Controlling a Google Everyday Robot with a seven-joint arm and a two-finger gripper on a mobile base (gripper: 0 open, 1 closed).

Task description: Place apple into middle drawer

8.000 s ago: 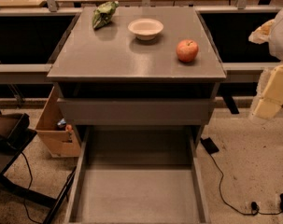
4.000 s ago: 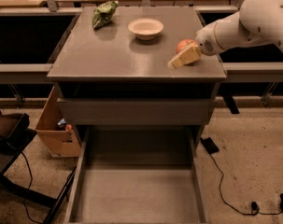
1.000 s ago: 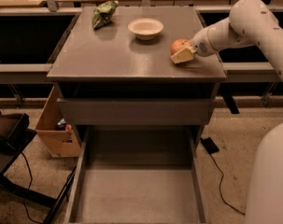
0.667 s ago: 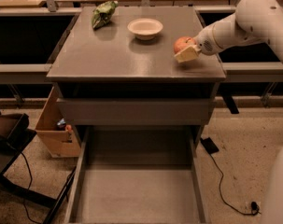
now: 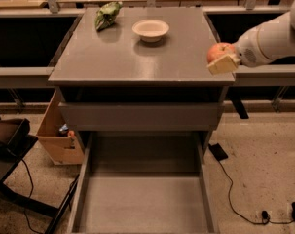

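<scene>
Apple [image 5: 219, 51], clamped in the end effector [image 5: 224, 58], has just swung right to the desk [image 5: 137, 57] edge; the open drawer [image 5: 142, 199] lies below-left of it.

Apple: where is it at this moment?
In the camera view the apple is at the right of the picture, held in the gripper at the front right corner of the cabinet top, right of the white bowl.
</scene>
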